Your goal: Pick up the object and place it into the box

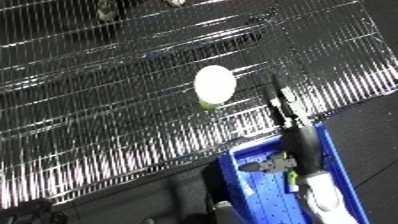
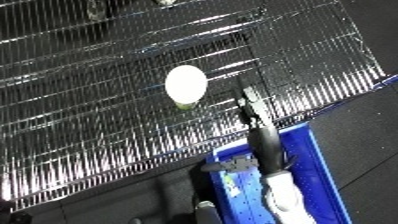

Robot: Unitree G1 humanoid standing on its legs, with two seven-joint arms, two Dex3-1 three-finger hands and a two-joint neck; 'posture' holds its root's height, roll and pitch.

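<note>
The object (image 1: pixel 215 84) — a white, rounded thing with a sliver of yellow-green showing at its lower edge — lies on the wire-grid shelf (image 1: pixel 98 90), toward the shelf's front edge and apart from everything else. What kind of thing it is cannot be told from either view. Just to the object's right and a little nearer the camera, the right hand (image 2: pixel 250 107) reaches up across the shelf's front edge; it shows as a narrow dark shape seen nearly end-on, short of the object and not touching it, and whether its fingers are spread or curled cannot be told. Its white and silver forearm runs back down from there over the blue bin (image 1: pixel 342 165), which sits below and to the right of the object, off the shelf's front edge and close to the robot. The left hand shows in neither view. The step in hand appears to be the reach, with the pick not yet made and nothing in the bin from this task. The next move likely calls for bringing the hand leftward and forward onto the object, closing around its rounded body — it may roll on the wires — then carrying it back and down to the bin.
</note>
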